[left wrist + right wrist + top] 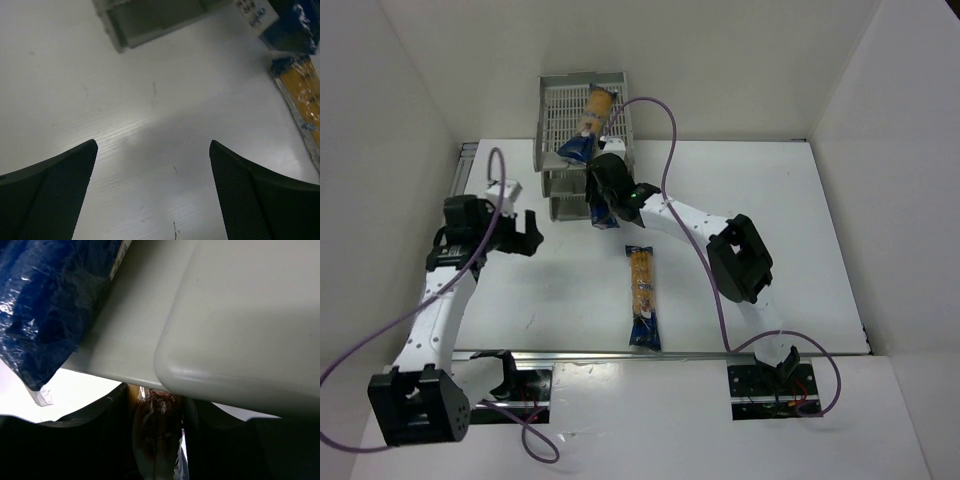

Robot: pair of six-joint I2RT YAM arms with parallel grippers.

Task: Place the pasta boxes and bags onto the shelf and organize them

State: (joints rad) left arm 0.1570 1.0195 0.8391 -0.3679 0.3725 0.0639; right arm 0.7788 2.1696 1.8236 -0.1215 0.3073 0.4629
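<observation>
The grey three-tier shelf [556,110] stands at the back of the table. One pasta bag [592,118] lies on its top tray, with a blue end hanging over the front. My right gripper [605,190] is shut on a second pasta bag [599,213] at the shelf's front, by the lower tiers. In the right wrist view the crinkled bag [157,425] sits between the jaws under the shelf's grey edge [235,315]. A third bag [642,297] lies flat mid-table. My left gripper [515,235] is open and empty, left of the shelf, over bare table [153,145].
White walls enclose the table on the left, back and right. The left wrist view shows the shelf's base [150,20], a blue bag end [292,25] and a yellow pasta bag [302,95] at its right edge. A purple cable [670,130] loops by the shelf.
</observation>
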